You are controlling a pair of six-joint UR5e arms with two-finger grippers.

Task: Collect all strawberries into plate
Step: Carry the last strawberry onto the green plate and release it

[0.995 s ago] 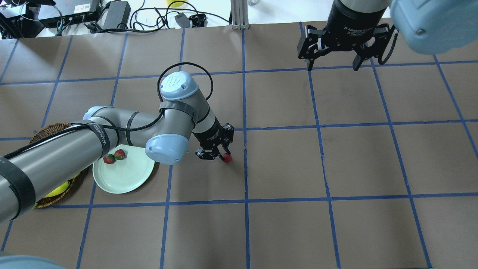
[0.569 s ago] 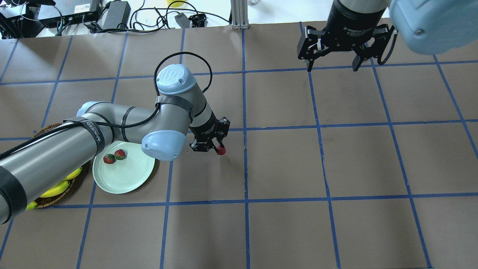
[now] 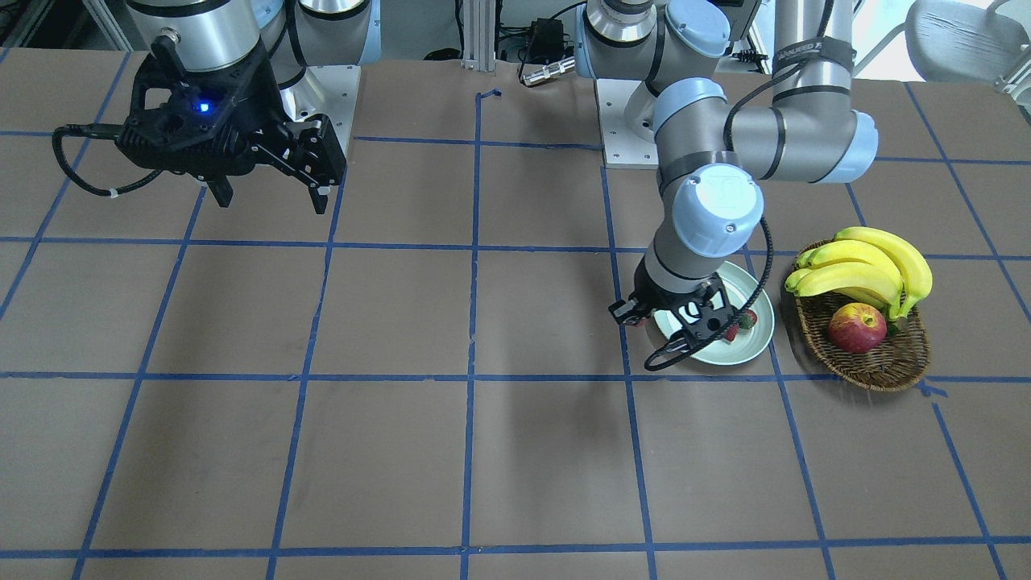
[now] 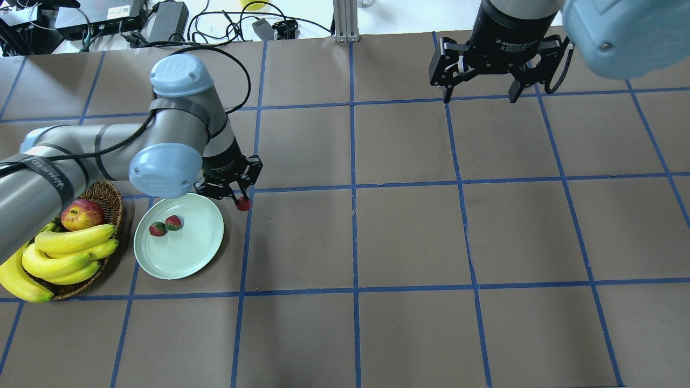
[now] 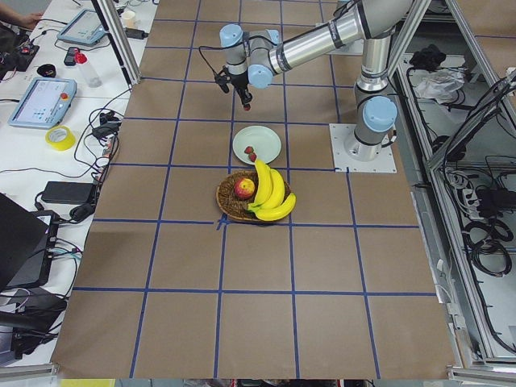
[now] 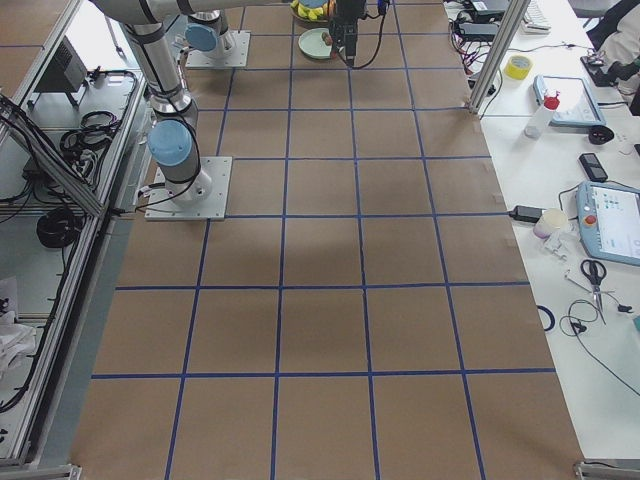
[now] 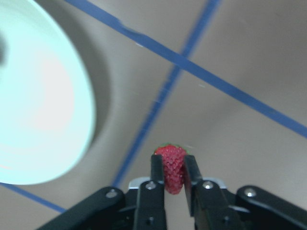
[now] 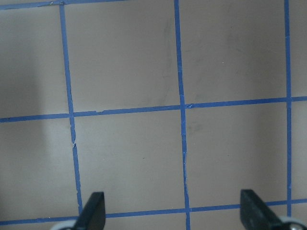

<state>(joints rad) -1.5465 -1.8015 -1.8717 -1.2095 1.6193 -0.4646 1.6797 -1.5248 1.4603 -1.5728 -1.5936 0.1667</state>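
Note:
My left gripper [image 4: 243, 203] is shut on a small red strawberry [image 7: 173, 165] and holds it above the table, just past the far right rim of the pale mint-green plate [image 4: 183, 256]. Two more strawberries [image 4: 157, 229] [image 4: 173, 222] lie side by side on the plate's far left part. In the front view the left wrist hangs over the plate [image 3: 729, 352]. My right gripper [image 4: 480, 97] is open and empty, high over the far right of the table; its fingertips [image 8: 93, 213] show only bare paper.
A brown wicker basket [image 4: 110, 196] stands left of the plate, touching distance from its rim, with a bunch of bananas [image 4: 70, 253] and a red-yellow apple [image 4: 82, 214]. Brown paper with blue tape lines covers the table. Cables and power bricks [image 4: 167, 19] lie beyond the far edge.
My left arm has swung left with the strawberry held in its fingers, from mid-table to the plate's far right rim. The basket's fruit is now uncovered. The right arm has not moved.

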